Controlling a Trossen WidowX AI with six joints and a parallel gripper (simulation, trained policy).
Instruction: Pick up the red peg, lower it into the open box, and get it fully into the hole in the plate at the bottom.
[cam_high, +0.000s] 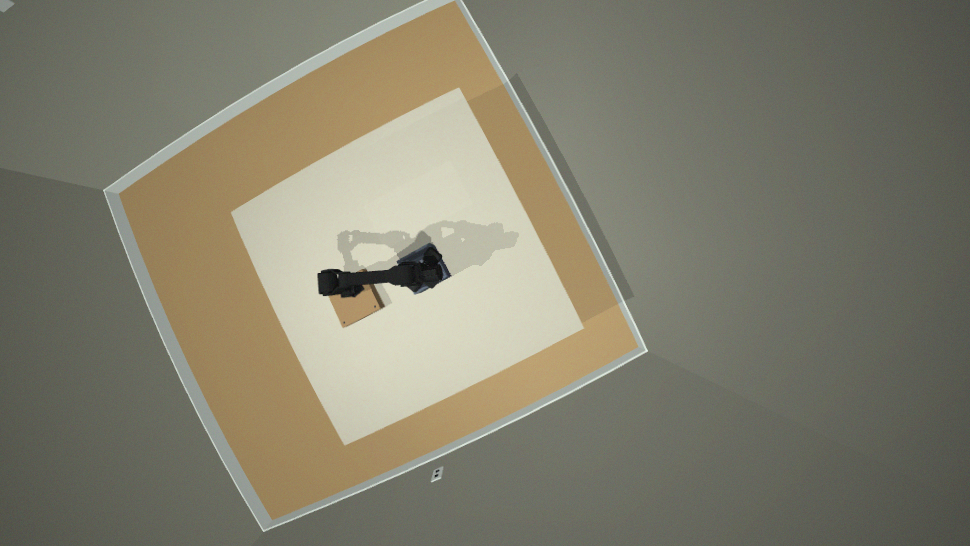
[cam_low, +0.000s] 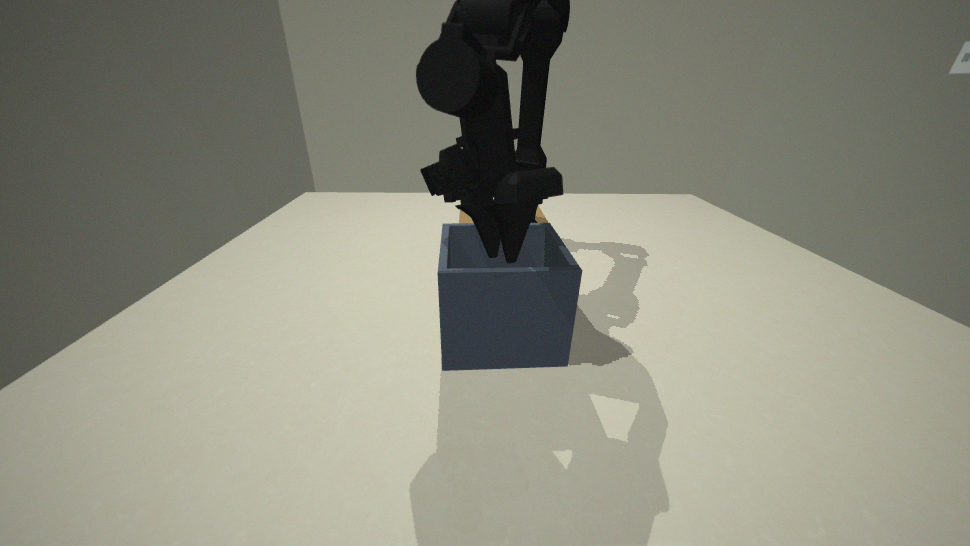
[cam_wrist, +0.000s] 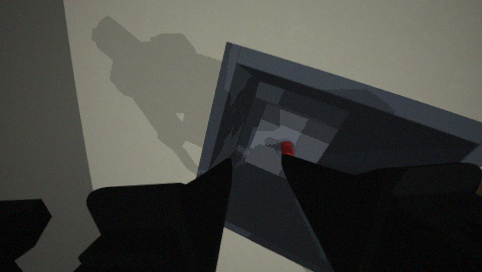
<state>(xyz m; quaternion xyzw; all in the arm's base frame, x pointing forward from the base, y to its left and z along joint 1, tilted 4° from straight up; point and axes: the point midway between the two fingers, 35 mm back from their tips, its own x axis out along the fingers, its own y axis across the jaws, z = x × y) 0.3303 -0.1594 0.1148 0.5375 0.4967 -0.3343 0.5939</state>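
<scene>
Black tool (cam_low: 501, 257) (cam_wrist: 256, 161) hangs with its fingertips apart at the mouth of the open blue box (cam_high: 449, 276) (cam_low: 507, 318) (cam_wrist: 214, 114); the red peg (cam_wrist: 287, 148) shows down inside, over the pale plate (cam_wrist: 270, 117), partly hidden behind one finger. The box stands on a cream surface (cam_high: 434, 366) (cam_low: 203, 406) (cam_wrist: 150, 20).

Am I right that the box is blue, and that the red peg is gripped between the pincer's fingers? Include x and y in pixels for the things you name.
The peg (cam_wrist: 287, 148) isn't gripped: the wrist view shows it down inside the box (cam_high: 449, 276) (cam_low: 509, 322) (cam_wrist: 350, 76), below the parted fingers. The box is indeed blue.
</scene>
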